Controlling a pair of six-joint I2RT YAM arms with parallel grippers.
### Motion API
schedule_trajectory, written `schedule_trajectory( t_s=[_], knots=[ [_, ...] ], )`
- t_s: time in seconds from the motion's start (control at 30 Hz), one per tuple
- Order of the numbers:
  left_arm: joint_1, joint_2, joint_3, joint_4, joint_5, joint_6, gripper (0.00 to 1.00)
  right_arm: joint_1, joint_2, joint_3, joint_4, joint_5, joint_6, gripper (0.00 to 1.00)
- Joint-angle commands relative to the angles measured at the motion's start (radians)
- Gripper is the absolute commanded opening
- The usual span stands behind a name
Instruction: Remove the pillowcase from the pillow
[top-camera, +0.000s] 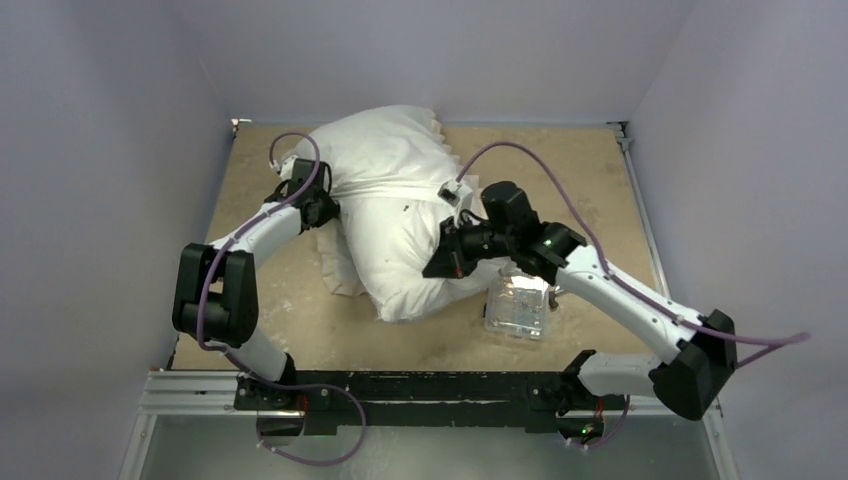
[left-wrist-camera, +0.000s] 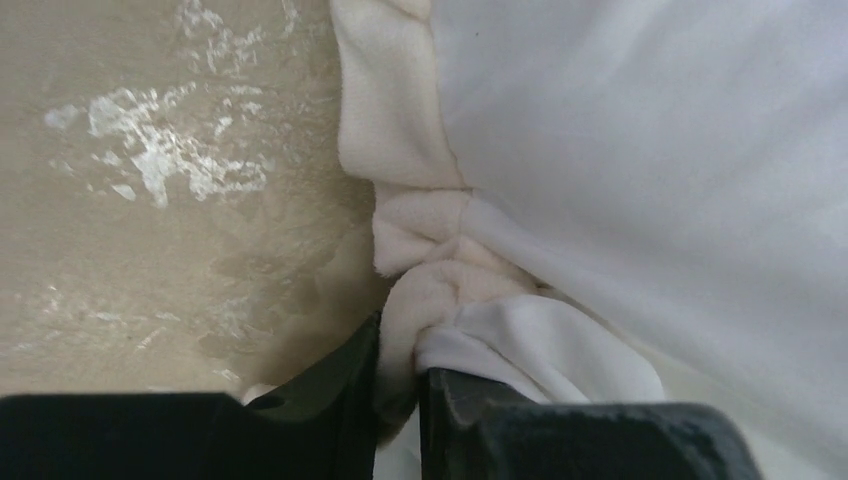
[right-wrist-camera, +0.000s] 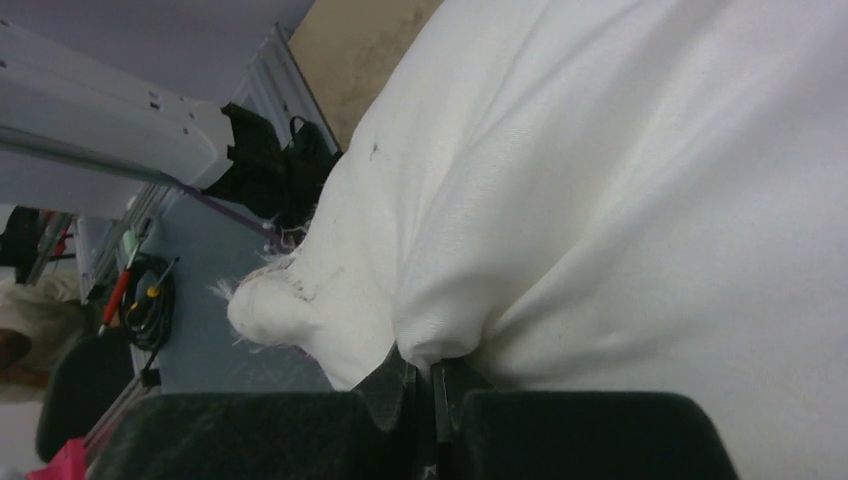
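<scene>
**Both grippers on cloth, cover partway off**

The large fabric pillowcase (top-camera: 385, 150), white back up with a cream ruffled frill (left-wrist-camera: 430, 275) along its edges, lies at the far middle of the tan table (top-camera: 570, 170). The plump, plain white, smooth-cloth pillow (top-camera: 400, 270) sticks out of its near end, toward the arm bases. The pair's long axis runs far to near, slightly slanted.

The left gripper (top-camera: 322, 208) is at the pillowcase's left edge, jaws a narrow slit apart with a wad of frill pinched between them. The right gripper (top-camera: 445, 260) is on the pillow's right flank, jaws all but closed on a fold of the pillow's cloth. Each arm is nearer its own piece.

Judgement: the pull has to run along that axis, pillow toward the near side, pillowcase held back.

The top view gives the layout but not the grips. The left wrist view shows the frill in the jaws. The right wrist view shows the pinched fold, a frayed pillow corner and tiny dark specks. A small clear plastic box (top-camera: 517, 305) sits just beside the right gripper and could get knocked.
</scene>
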Motion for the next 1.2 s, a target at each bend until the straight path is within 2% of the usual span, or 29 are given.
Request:
schedule_trajectory(
  t_s=[0.0,0.1,0.2,0.27,0.4,0.53,0.67,0.87,1.0,1.17],
  knots=[
    [0.029,-0.026,0.099,0.036,0.001,0.110,0.23,0.099,0.078,0.002,0.190,-0.138,0.047,0.00],
    [0.029,-0.076,0.117,-0.005,-0.013,0.143,0.41,0.179,0.184,0.117,0.103,-0.105,-0.017,0.00],
    [0.029,-0.147,0.127,-0.059,-0.039,0.173,0.59,0.212,0.267,0.248,0.009,-0.061,-0.062,0.12],
    [0.029,-0.190,0.144,-0.106,-0.049,0.195,0.67,0.213,0.303,0.316,-0.072,-0.020,-0.076,0.27],
    [0.029,-0.273,0.178,-0.232,-0.037,0.232,0.76,0.201,0.315,0.406,-0.179,0.015,-0.140,0.55],
    [0.027,-0.345,0.187,-0.322,0.051,0.250,0.90,0.110,0.270,0.420,-0.214,0.078,-0.167,0.73],
    [0.009,-0.411,0.184,-0.399,0.155,0.238,0.96,-0.039,0.246,0.383,-0.257,0.170,-0.142,0.79],
    [-0.079,-0.483,0.118,-0.442,0.338,0.172,0.98,-0.142,0.204,0.241,-0.282,0.329,-0.116,0.88],
    [-0.217,-0.504,0.119,-0.441,0.321,0.106,0.99,-0.198,0.152,0.129,-0.241,0.369,-0.094,0.89],
    [-0.340,-0.445,0.181,-0.430,0.254,0.072,0.99,-0.226,0.144,0.014,-0.162,0.332,-0.057,0.87]
  ],
)
